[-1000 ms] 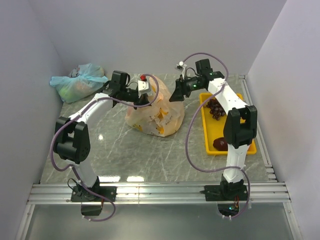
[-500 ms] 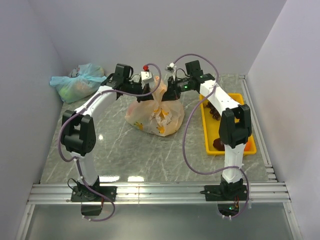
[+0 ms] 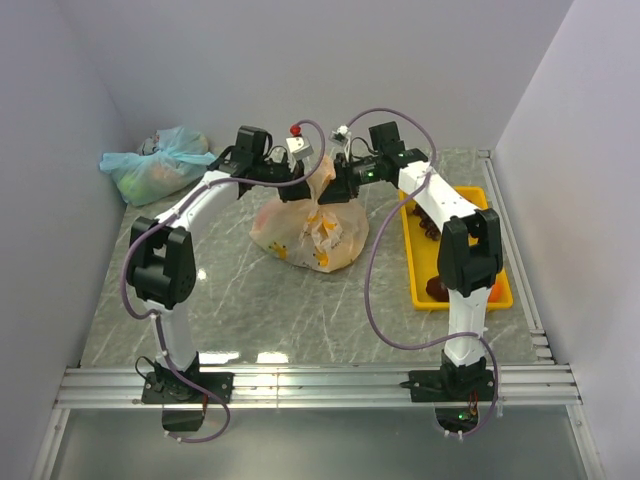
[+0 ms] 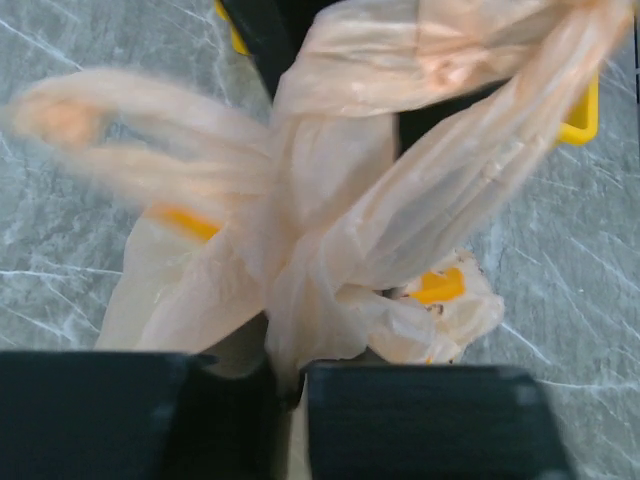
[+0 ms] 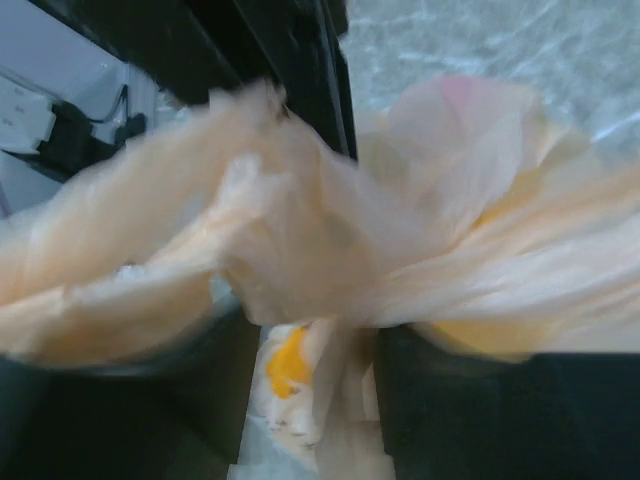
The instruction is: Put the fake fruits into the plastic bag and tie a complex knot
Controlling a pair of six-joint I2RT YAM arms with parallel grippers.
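Since a second ago both arms have swung inward and now meet above the bag, which stands on the middle of the bench. The left fingers are nearly together, pinching one of the handles. The right fingers clamp bunched film. Both wrist views are blurred, and the bag's contents cannot be made out. The peach handles cross in an X, pulled upward. The translucent film bears yellow prints.

Blurry handle at upper left of left wrist view. Smeared bag across right wrist view. Cut-off tray at right edge.
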